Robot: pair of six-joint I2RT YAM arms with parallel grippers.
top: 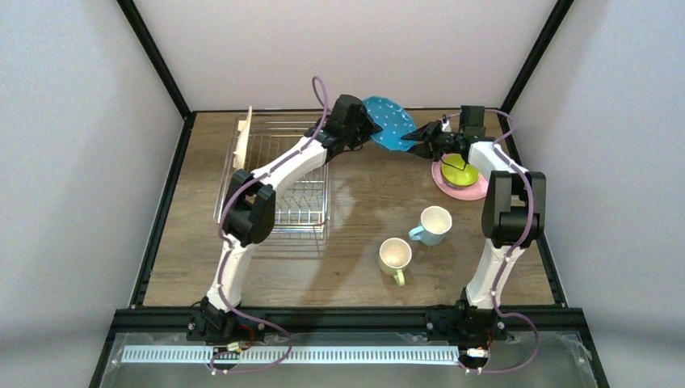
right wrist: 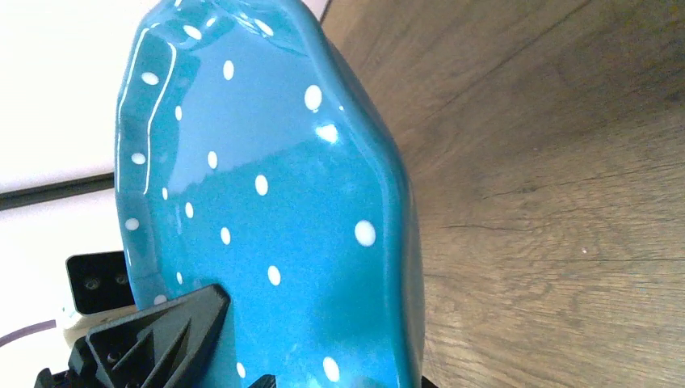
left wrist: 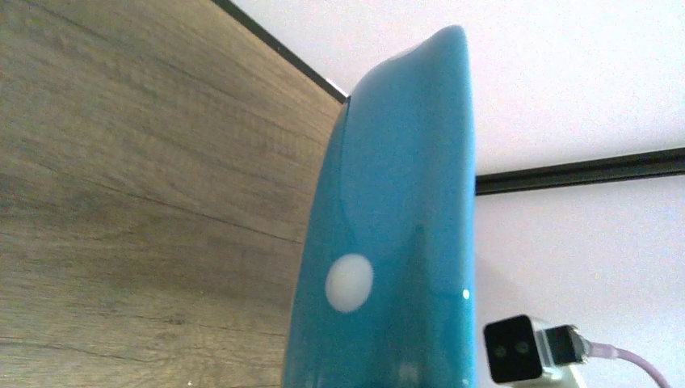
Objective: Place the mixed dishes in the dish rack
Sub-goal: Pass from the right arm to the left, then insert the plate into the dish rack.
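Note:
The teal dotted plate (top: 389, 123) is held up on edge above the back of the table, between both grippers. My right gripper (top: 413, 137) is shut on its right rim; in the right wrist view one black finger (right wrist: 153, 339) lies flat on the dotted face of the plate (right wrist: 266, 178). My left gripper (top: 370, 129) is at the plate's left rim. The plate's edge (left wrist: 396, 202) fills the left wrist view and no fingers show. The tan plate (top: 245, 145) stands in the dish rack (top: 283, 218). The bowl (top: 460, 171) sits on the pink plate (top: 475, 192).
The light-blue mug (top: 434, 225) and the pale yellow-green mug (top: 395, 257) stand upright on the wooden table right of the rack. A black frame rail (top: 174, 202) runs along the table's left edge. The right wrist camera box (left wrist: 517, 349) shows beside the plate.

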